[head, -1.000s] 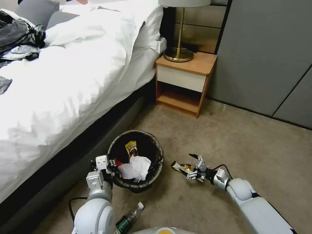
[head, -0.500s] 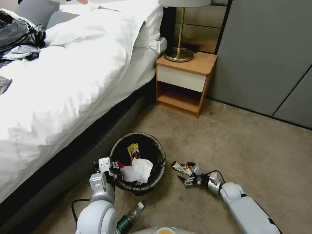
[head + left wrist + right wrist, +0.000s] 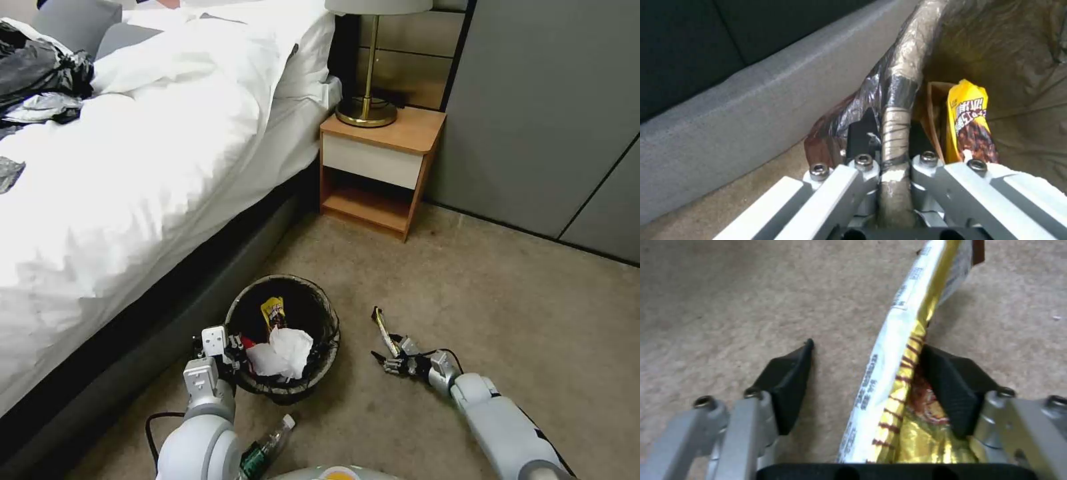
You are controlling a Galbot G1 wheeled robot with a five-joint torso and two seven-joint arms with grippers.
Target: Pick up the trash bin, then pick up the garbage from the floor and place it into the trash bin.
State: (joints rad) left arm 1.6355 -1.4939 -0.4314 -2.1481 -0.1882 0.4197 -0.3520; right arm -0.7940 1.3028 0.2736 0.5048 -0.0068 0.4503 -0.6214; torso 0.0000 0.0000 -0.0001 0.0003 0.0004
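Trash bin (image 3: pixel 283 337) sits on the carpet (image 3: pixel 467 280) right beside the bed (image 3: pixel 133 167), its dark bag liner folded over the rim. Left gripper (image 3: pixel 230 348) is at the bin's near-left edge, fingers (image 3: pixel 862 136) clenched on the rim, one outside and one inside, w/ the wrapped rim running between them in the left wrist view. Inside the bin: a yellow snack wrapper (image 3: pixel 273 313) standing against the far wall, a white tissue wad (image 3: pixel 283 353) on top toward the front, a bit of red beside it.

Right gripper (image 3: pixel 395 357) is low over the carpet, just right of the bin and apart from it. A gold-and-white wrapper (image 3: pixel 382 328) sticks up out of it, tilted away from the robot. In the right wrist view this wrapper (image 3: pixel 902 373) lies against one black finger (image 3: pixel 951 386); the other finger stands off from it w/ a gap, so fingers are spread, not pinching.

A clear bottle w/ green label (image 3: pixel 263 448) lies on the floor near the robot's base, between the arms. Nightstand (image 3: pixel 380 173) w/ brass lamp (image 3: pixel 368 80) stands past the bed. Black plastic bags are heaped on the bed's far left.
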